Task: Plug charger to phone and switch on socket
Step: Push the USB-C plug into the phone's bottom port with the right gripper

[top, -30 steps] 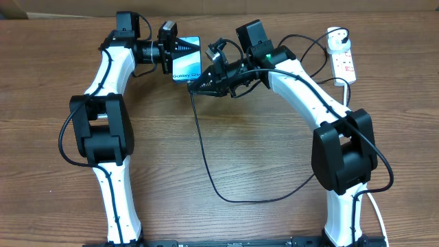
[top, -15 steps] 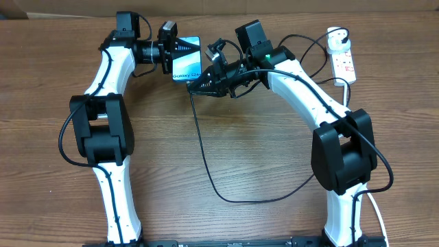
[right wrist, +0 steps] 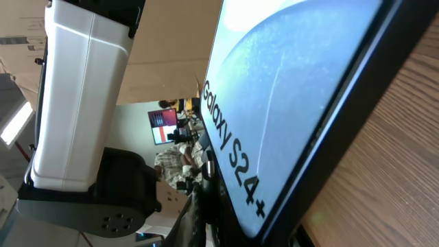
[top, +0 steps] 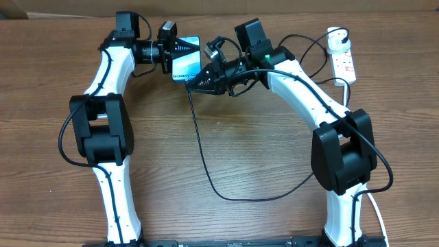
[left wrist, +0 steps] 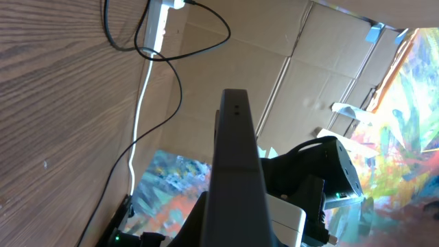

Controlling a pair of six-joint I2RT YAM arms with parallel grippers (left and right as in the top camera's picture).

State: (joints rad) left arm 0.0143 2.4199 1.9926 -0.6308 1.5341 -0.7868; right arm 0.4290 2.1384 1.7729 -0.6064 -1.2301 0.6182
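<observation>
My left gripper (top: 184, 49) is shut on the phone (top: 188, 67) and holds it face up above the far side of the table, its light blue screen showing "Galaxy S24+". In the left wrist view the phone (left wrist: 236, 165) is a dark slab clamped between the jaws of my left gripper (left wrist: 236, 230). Shut on the connector end of the charger (top: 203, 151), my right gripper (top: 195, 86) sits at the phone's text end. The right wrist view shows the connector tip (right wrist: 208, 168) against that end of the phone (right wrist: 295, 89); I cannot tell whether it is seated. The socket (top: 345, 63) lies far right.
The charger's black cable loops across the middle of the table toward the right arm's base and back up to the white plug adapter (top: 335, 42) in the socket. The socket's white cord (left wrist: 140, 116) trails along the table. Cardboard lines the far edge.
My right gripper has edged slightly left toward the phone with the connector. The left arm and phone have stayed still.
</observation>
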